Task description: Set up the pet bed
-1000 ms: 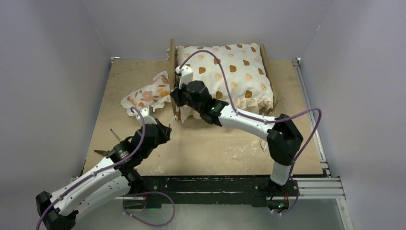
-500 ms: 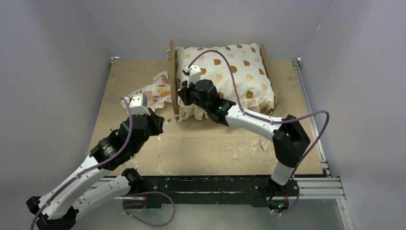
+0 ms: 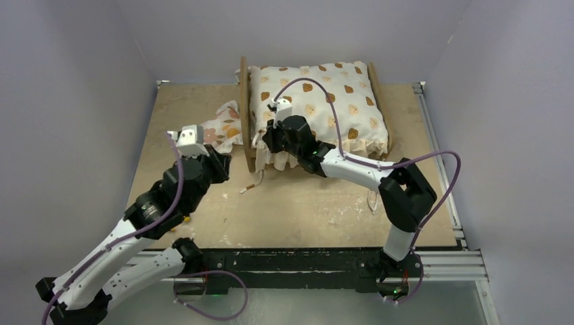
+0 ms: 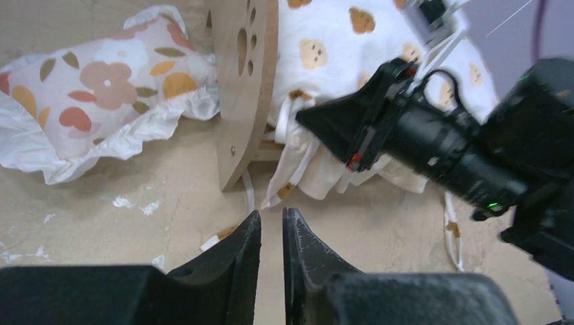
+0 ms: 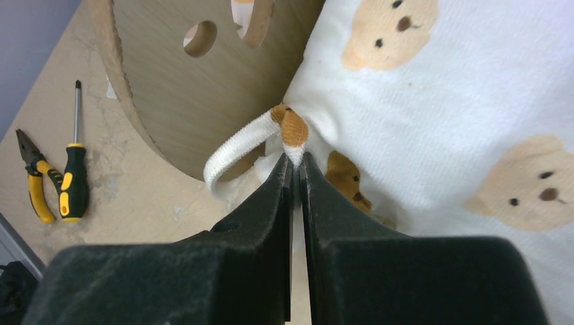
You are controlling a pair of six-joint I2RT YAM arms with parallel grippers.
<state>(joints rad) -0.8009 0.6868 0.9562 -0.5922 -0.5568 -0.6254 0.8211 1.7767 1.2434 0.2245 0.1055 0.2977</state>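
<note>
The pet bed's wooden headboard (image 3: 244, 115) with its paw-print cutout (image 4: 244, 47) stands on edge at the left of the bear-print cushion (image 3: 318, 101), which covers the frame. My right gripper (image 3: 266, 139) sits at the cushion's near-left corner, shut on a white tie strap (image 5: 244, 145) with a brown end, right beside the headboard (image 5: 176, 101). High over the table in front of the headboard, my left gripper (image 4: 271, 215) has a narrow gap between its jaws and holds nothing. A loose strap (image 3: 249, 188) lies on the table just ahead of it.
The floral pillow (image 3: 220, 128) lies on the table left of the headboard. Another cushion strap (image 3: 371, 201) trails on the table near the right arm's elbow. A screwdriver (image 5: 73, 183) and pliers (image 5: 35, 176) lie near the left arm. Side walls border the table.
My left gripper rose and its jaws parted slightly; a strap end now lies on the table. The right gripper shifted right along the cushion's corner.
</note>
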